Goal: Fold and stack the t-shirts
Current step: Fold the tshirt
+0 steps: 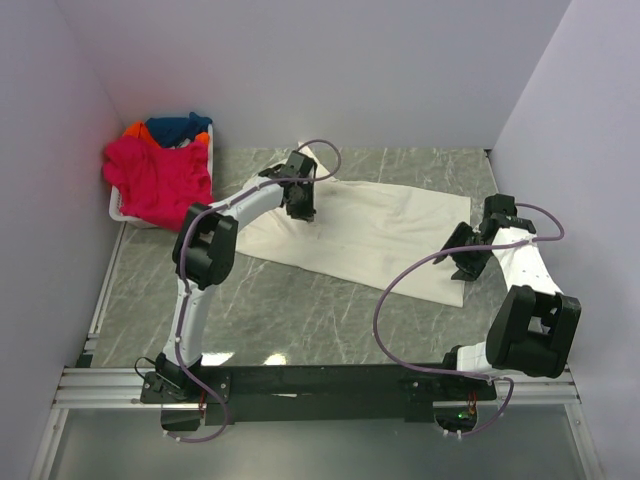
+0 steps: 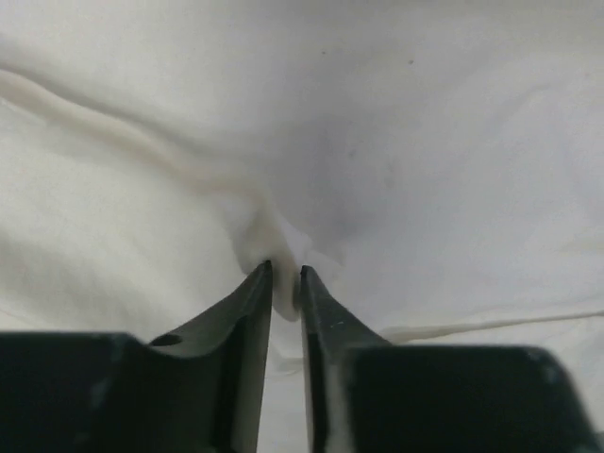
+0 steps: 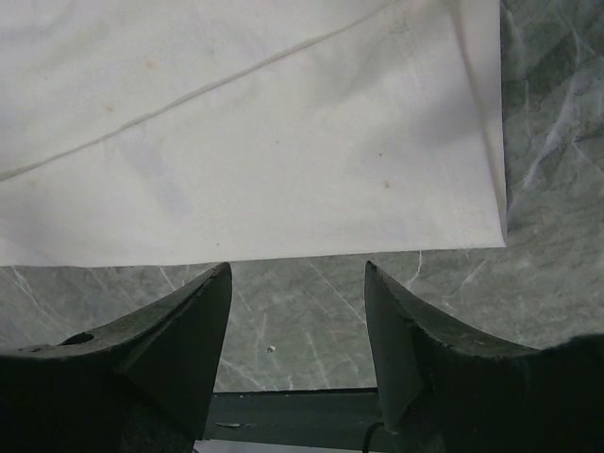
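So the cream t-shirt (image 1: 370, 235) was lying spread out across the middle of the top view, running from upper left down to lower right on the grey marbled worktop (image 1: 300, 310). The left tool (image 1: 303, 212) sat on the shirt's upper-left end. Its wrist view showed it almost closed, pinching a little ridge of the cream cloth. The right tool (image 1: 465, 262) was at the lower-right end, partly open with nothing in it. In its wrist view the shirt's edge and corner lay just past the fingertips, with bare worktop between them. The pink t-shirt (image 1: 155, 180), dark blue t-shirt (image 1: 175, 127) and orange t-shirt (image 1: 135, 130) were piled in the white basket (image 1: 118, 212) at upper left, pink draped over the rim.
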